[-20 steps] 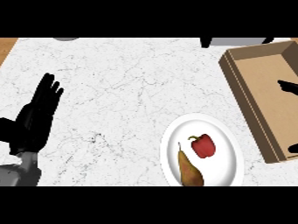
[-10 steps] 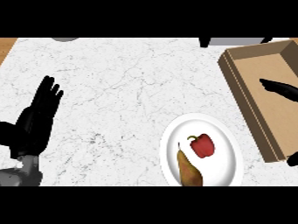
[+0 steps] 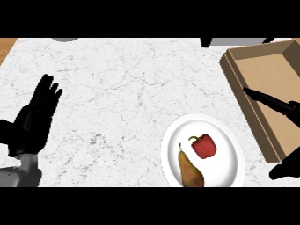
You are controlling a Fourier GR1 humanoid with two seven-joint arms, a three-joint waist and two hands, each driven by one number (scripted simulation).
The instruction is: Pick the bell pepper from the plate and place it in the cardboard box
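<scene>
Currently your right hand point(image 3: 288, 107) hangs wide open, empty. To its left, a pear point(image 3: 191, 171) crowds the bell pepper point(image 3: 204, 146) and could get nudged.

The pepper point(image 3: 204, 146), red with a short dark stem at its upper left, lay near the middle of the white, round plate point(image 3: 229, 139). The box point(image 3: 270, 72), brown cardboard with an open top, stood just right of the plate, slightly skewed.

Brown pear point(image 3: 190, 169), stem end up-view, lower mid-right; white marble counter point(image 3: 126, 88); grey obj point(image 3: 65, 39) at top edge.
</scene>
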